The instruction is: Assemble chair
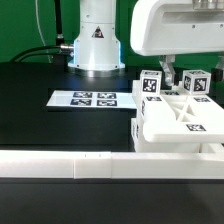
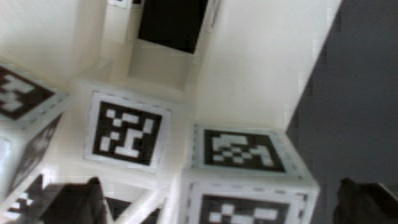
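Dark fingertips of the tool point(image 2: 205, 200) are seen at the two lower corners of the wrist view, one finger point(image 2: 71, 200) on one side and the other on the far side, set well apart. Between them the white chair point(image 2: 196, 110) fills the picture, its tagged faces lying close under the camera, with a dark slot visible in one panel. Whether the fingers are pressed against the plastic cannot be told; nothing is seen to be clamped between them.

From the exterior view, the tool's fingers are seen hanging below the white wrist housing, which is held directly above the chair point(image 1: 175, 115). The chair parts are gathered on the exterior view's right of the black desk point(image 1: 40, 110): a broad white block with tags on its top face, and two tagged cubes standing behind it. Just in front of them the long white rail point(image 1: 70, 165) is laid across the desk. On the exterior view's left of the chair, apart from it, the marker board point(image 1: 85, 99) is seen flat on the desk, near the arm's base point(image 1: 97, 45).
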Robot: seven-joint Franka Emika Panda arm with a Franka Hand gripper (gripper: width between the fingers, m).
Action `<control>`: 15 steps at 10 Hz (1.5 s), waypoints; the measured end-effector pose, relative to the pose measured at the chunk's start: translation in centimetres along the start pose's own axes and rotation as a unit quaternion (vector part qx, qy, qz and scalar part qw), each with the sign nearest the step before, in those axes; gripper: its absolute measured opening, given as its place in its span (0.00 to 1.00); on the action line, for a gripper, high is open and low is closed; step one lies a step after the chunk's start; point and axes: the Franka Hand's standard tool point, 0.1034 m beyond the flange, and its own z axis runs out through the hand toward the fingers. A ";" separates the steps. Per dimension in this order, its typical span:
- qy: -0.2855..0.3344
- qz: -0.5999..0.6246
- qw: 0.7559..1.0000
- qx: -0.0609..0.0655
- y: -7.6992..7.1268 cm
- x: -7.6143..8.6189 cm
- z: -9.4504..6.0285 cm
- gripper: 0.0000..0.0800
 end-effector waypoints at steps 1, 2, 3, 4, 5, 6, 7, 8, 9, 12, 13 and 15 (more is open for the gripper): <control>-0.001 -0.019 1.000 -0.001 -0.4 0.1 0.0 0.81; 0.000 -0.032 0.999 0.000 -0.9 0.2 -0.1 0.81; -0.003 -0.059 0.998 -0.003 -1.3 0.4 -0.3 0.81; -0.004 -0.080 0.997 -0.004 -1.5 0.6 -0.4 0.81; -0.005 -0.112 0.994 -0.008 -1.4 0.6 -0.6 0.81; -0.006 -0.139 0.990 -0.011 -1.3 0.6 -0.6 0.81; -0.007 -0.156 0.988 -0.012 -1.2 0.6 -0.6 0.81; -0.008 -0.179 0.984 -0.015 -1.2 0.6 -0.6 0.81; -0.012 -0.216 0.976 -0.020 -1.1 0.6 -0.5 0.81; -0.020 -0.297 0.954 -0.031 -1.0 0.5 -0.5 0.81; -0.021 -0.312 0.949 -0.032 -0.9 0.5 -0.5 0.81; -0.030 -0.382 0.923 -0.040 -0.7 0.4 -0.4 0.81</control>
